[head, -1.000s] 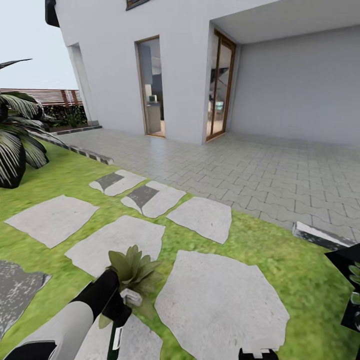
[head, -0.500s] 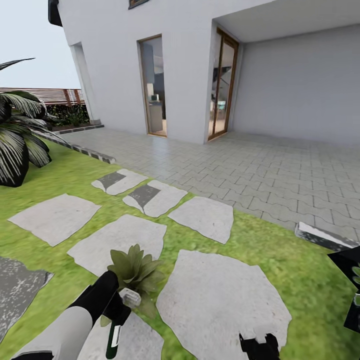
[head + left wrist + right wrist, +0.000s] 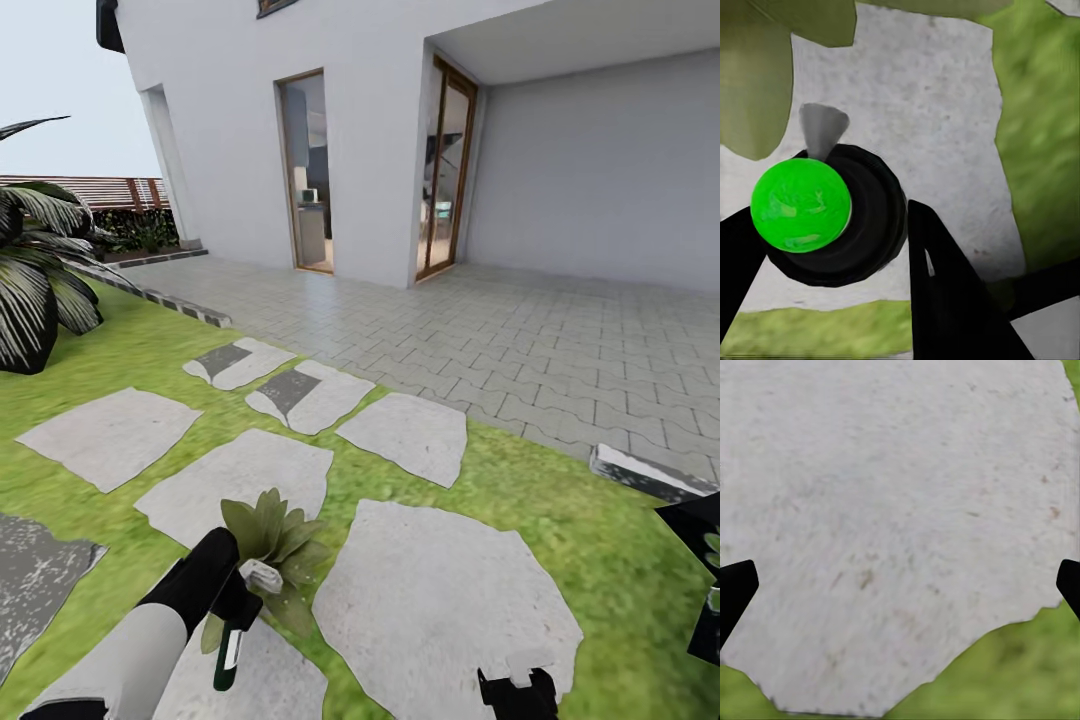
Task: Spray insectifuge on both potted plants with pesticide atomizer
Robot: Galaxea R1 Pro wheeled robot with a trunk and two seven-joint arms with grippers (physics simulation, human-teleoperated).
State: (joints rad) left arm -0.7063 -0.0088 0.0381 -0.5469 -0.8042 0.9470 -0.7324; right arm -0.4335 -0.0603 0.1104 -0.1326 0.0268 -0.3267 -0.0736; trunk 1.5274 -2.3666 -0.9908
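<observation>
In the garden, a potted plant (image 3: 272, 528), a low rosette of pointed green leaves, stands between grey stepping stones. My left gripper (image 3: 236, 604) is shut on the pesticide atomizer (image 3: 229, 655), a dark bottle with a white label hanging below the fingers. Its pale nozzle (image 3: 262, 576) sits right against the leaves. In the left wrist view the atomizer's black cap with a bright green ball (image 3: 801, 205) sits between the dark fingers (image 3: 941, 285), with leaves (image 3: 754, 82) close by. My right gripper (image 3: 516, 689) is open above a large stepping stone (image 3: 892, 510). More green leaves (image 3: 711, 568) peek in at the right edge.
Several grey stepping stones (image 3: 105, 435) lie in the lawn. A dark palm-like plant (image 3: 35, 290) stands far left. Beyond the lawn there is a paved patio (image 3: 520, 340) and a white house with a glass door (image 3: 443, 170). A stone kerb (image 3: 640, 472) edges the lawn on the right.
The whole view shifted slightly early on. My right gripper rose into view at the bottom. The left gripper with the atomizer edged a little closer to the plant's leaves.
</observation>
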